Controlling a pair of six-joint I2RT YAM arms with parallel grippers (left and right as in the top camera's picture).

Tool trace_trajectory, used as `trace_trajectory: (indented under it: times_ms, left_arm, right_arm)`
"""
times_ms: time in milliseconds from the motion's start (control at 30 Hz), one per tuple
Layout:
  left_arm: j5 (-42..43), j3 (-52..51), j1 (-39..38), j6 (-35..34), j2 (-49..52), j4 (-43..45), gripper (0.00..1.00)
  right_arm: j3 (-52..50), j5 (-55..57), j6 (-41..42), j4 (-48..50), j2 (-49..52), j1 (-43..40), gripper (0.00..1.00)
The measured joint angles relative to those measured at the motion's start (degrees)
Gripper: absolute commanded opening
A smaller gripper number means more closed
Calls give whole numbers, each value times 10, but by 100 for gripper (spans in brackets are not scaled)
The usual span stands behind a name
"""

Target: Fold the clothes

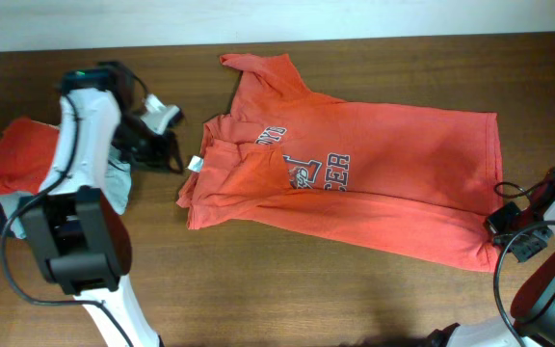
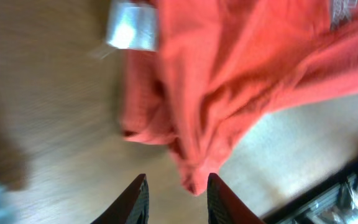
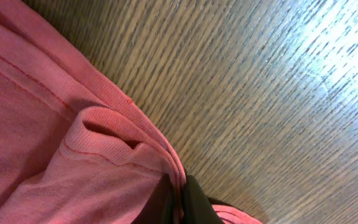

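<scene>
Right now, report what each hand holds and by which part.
Right hand pinches the T-shirt by its hem edge. Left hand is open, holding nothing.

Overhead cam: looks straight down on brown wooden table from high up. Left wrist cam: close behind left gripper, facing past fingertips to orange-red fabric T-shirt just ahead. Right wrist cam: v. close on hem between fingertips of right gripper. All 3 share shirt.

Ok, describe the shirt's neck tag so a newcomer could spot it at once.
Find the large orange-red T-shirt spread across the wooden table. Follow it to its collar end, nearest the left end effector. The tag is the small white rectangle poking off that edge, plain, unlike the chest lettering further in.
</scene>
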Motion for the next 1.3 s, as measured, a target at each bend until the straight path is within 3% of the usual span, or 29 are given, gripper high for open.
trace_trajectory:
  times_ms: [67,200,333,800,933,1067,1233,1300]
  left_arm:
    - [3,-43,-19,0,0,26,32]
    - [7,-114,-44,-5,1,175,32]
    - [3,-131,-53,-9,1,266,41]
    - [-70,-142,-81,-9,19,359,41]
    - [-71,-142,-81,-10,19,370,23]
    - [-71,-142,-81,-9,19,377,20]
    - [-70,-142,-82,-9,19,377,0]
    - [-69,-142,-83,-9,19,376,0]
  right_arm:
    - [0,0,0,0,0,-1,7]
    - [0,-4,0,0,0,-2,7]
    - [0,-9,0,0,0,-2,7]
    - [0,-11,0,0,0,-2,7]
    - [0,-11,0,0,0,-2,8]
    - [0,-11,0,0,0,-2,8]
    - [0,-13,0,0,0,-2,12]
    - [0,-15,2,1,0,-2,11]
